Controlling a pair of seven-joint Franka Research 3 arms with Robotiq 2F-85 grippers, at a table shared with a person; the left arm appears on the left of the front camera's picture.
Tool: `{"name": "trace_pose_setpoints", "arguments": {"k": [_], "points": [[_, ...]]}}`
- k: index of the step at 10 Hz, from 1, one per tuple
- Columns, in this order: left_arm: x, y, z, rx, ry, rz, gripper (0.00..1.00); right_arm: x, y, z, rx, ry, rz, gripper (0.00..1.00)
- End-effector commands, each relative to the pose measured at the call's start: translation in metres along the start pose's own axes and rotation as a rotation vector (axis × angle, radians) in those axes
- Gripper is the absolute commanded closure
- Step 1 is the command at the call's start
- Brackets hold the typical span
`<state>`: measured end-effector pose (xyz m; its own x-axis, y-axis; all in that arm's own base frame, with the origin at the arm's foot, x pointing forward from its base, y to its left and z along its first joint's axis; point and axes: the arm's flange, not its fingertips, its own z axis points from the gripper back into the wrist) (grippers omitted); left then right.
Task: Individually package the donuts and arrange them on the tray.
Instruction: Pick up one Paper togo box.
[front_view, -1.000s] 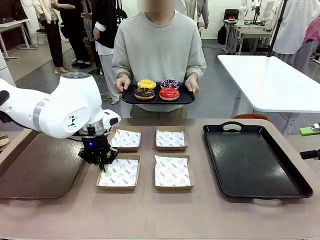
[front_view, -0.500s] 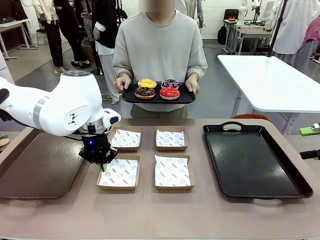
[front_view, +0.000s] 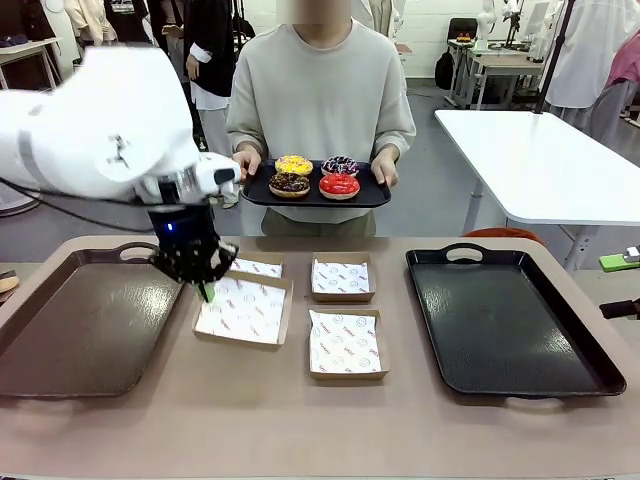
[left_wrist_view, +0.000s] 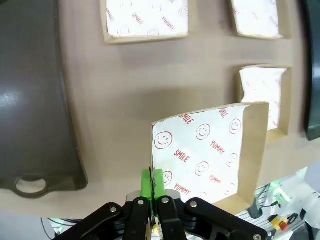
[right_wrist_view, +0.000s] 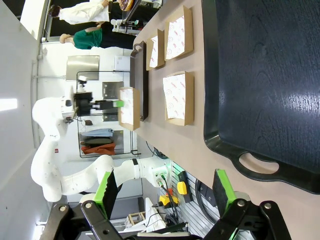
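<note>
- Left arm (front_view: 100, 130): is standing higher and farther back than a second ago.
- Near-left box (front_view: 243, 310): is now hanging lifted and tilted, no longer lying flat on the table.
- Left gripper (front_view: 205, 290): is pinching that box's side wall, jaws clamped together on it.
- Right gripper (right_wrist_view: 165, 192): is hovering by the black tray's (right_wrist_view: 260, 75) handle, fingers wide apart, holding nothing.
- Donuts (front_view: 315, 177): are sitting four together on a small tray (front_view: 372, 197) the person is holding.

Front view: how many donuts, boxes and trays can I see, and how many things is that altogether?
Donuts: 4
Boxes: 4
Trays: 3
Total: 11
</note>
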<state>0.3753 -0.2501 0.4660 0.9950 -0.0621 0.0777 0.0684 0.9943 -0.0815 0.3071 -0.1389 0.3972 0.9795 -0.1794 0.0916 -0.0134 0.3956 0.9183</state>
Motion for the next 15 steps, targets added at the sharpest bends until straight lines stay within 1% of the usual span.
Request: {"name": "trace_pose_setpoints", "arguments": {"k": [1, 2, 4, 5, 7, 8, 9, 15], "points": [[0.011, -0.003, 0.027, 0.020, -0.043, 0.038, 1.00, 0.001, 0.001, -0.001, 0.008, -0.004, 0.002, 0.00], [0.020, -0.006, 0.039, 0.031, -0.050, 0.037, 1.00, 0.001, 0.001, -0.001, 0.008, -0.004, 0.002, 0.00], [0.057, -0.004, 0.055, 0.037, -0.057, 0.086, 1.00, 0.001, 0.001, -0.001, 0.008, -0.004, 0.002, 0.00], [0.077, 0.000, 0.058, 0.023, -0.065, 0.100, 1.00, 0.001, 0.001, -0.001, 0.008, -0.004, 0.002, 0.00], [0.105, 0.006, 0.054, 0.029, -0.025, 0.123, 1.00, 0.001, 0.001, -0.001, 0.008, -0.004, 0.002, 0.00], [0.109, 0.011, 0.052, 0.021, 0.007, 0.131, 1.00, 0.001, 0.001, -0.001, 0.008, -0.004, 0.002, 0.00], [0.094, 0.014, 0.051, 0.003, -0.056, 0.086, 1.00, 0.001, 0.001, -0.001, 0.008, -0.004, 0.002, 0.00], [0.094, 0.014, 0.051, 0.003, -0.056, 0.086, 1.00, 0.001, 0.001, -0.001, 0.008, -0.004, 0.002, 0.00]]}}
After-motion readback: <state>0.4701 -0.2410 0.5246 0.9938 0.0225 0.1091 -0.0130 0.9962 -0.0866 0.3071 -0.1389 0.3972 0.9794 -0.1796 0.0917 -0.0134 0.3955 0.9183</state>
